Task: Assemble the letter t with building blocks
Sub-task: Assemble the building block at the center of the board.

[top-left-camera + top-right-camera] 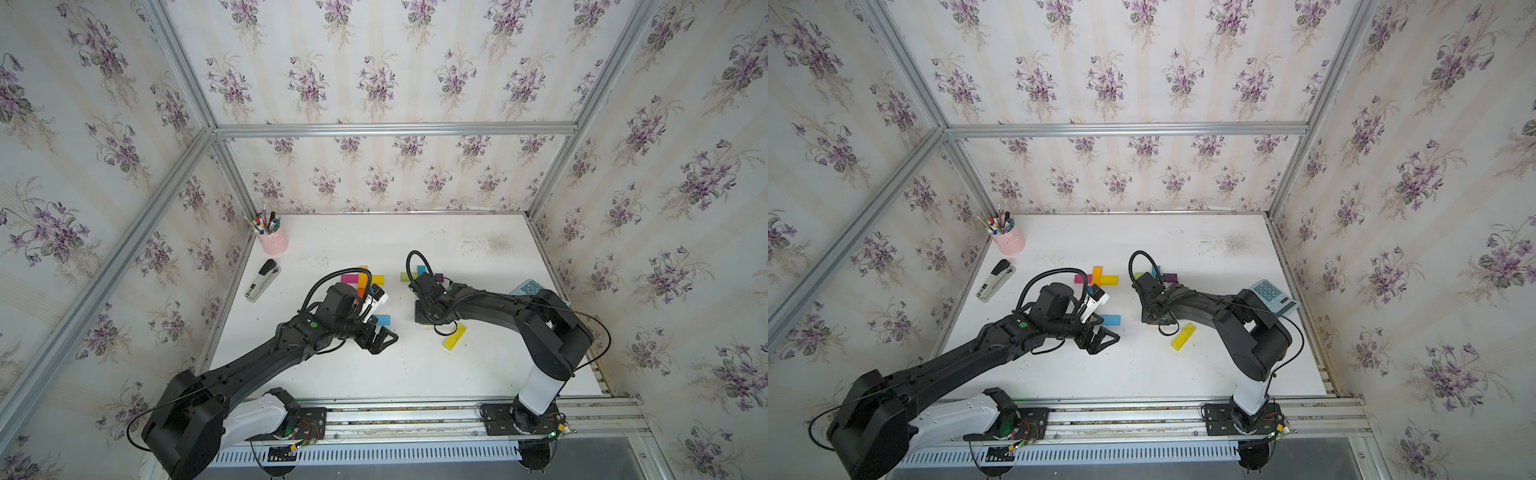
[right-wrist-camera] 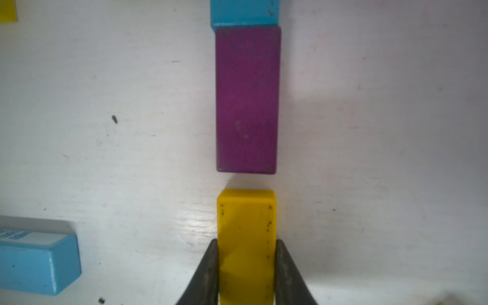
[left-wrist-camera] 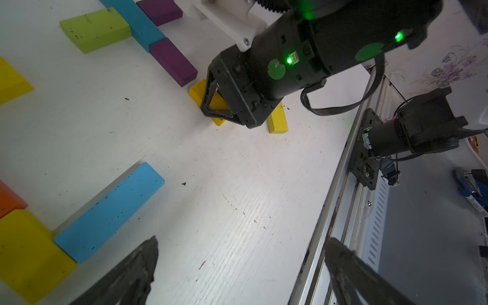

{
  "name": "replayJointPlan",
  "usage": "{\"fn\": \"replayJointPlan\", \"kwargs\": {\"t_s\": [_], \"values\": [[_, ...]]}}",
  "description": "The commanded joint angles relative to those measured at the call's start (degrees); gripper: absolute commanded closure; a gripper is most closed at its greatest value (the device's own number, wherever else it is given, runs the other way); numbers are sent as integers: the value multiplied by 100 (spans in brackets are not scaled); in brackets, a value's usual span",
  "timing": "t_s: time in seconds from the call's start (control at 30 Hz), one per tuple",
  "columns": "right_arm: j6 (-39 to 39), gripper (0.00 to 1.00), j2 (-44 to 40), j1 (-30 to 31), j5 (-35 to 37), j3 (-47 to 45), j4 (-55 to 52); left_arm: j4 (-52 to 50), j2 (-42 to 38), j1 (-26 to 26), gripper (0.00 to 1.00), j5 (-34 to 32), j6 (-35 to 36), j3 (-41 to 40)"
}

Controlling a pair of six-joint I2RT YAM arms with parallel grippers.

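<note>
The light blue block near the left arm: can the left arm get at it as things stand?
Probably yes. The left fingers are open and empty, close beside the light blue block. Nothing lies on it. One end touches a yellow block, but the long sides look free.

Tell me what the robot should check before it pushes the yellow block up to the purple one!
1. Right gripper shut on yellow block: ok.
2. Yellow block in line with purple block: ok.
3. Yellow block touching purple block: not ok, bare table shows between them.
4. Purple block touching teal block: ok.
5. Left gripper open, empty, away from that spot: ok.
6. Yellow block resting on the table: cannot tell.
</note>
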Motion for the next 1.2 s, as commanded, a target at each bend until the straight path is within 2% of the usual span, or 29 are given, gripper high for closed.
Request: {"fn": "replayJointPlan", "kwargs": {"t_s": [0.0, 1.17], "values": [[-38, 76, -5, -14, 121, 20, -165, 85, 26, 11, 0, 109, -11, 49], [-101, 73, 180, -75, 83, 214, -57, 109, 168, 20, 0, 216, 19, 53]]}}
